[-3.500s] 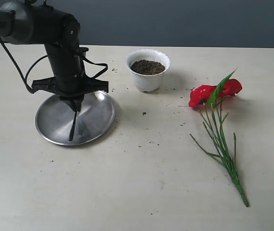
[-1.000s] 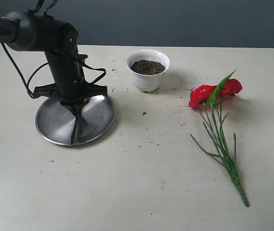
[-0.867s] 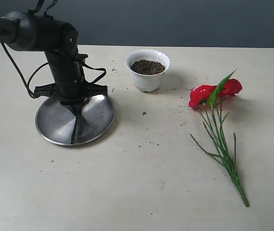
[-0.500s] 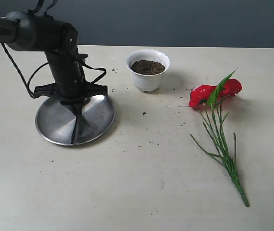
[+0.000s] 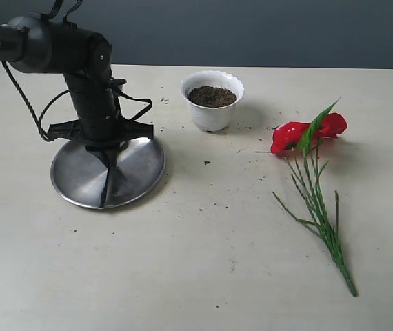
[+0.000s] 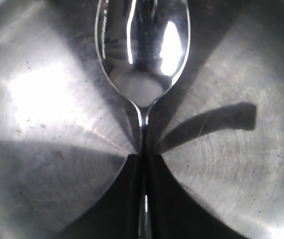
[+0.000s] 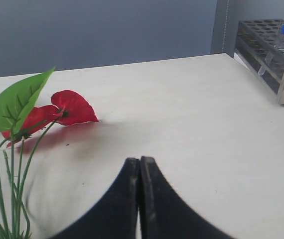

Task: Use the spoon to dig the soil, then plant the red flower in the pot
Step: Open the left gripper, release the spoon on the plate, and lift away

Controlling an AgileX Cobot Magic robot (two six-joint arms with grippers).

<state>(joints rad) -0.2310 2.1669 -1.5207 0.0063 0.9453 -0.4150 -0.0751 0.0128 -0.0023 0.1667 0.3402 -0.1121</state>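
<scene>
**Spoon gripped over the plate, flower lying on the table**

The spoon (image 6: 142, 55) is in the left gripper (image 6: 143, 164), whose dark fingers are closed tight on the thin handle. In the exterior view its handle points toward 6 o'clock over the round steel plate (image 5: 79, 181); whether it touches the steel I cannot tell. At the plate's 2 o'clock stands the white pot (image 5: 212, 116), filled with dark soil (image 5: 212, 96). The red flower (image 5: 305, 134) lies flat on the table (image 5: 203, 269) at the pot's 4 o'clock, well apart from it, its stems trailing toward 5 o'clock. The right gripper (image 7: 140, 167) hangs away from the blooms, its fingers pressed together on nothing.
</scene>
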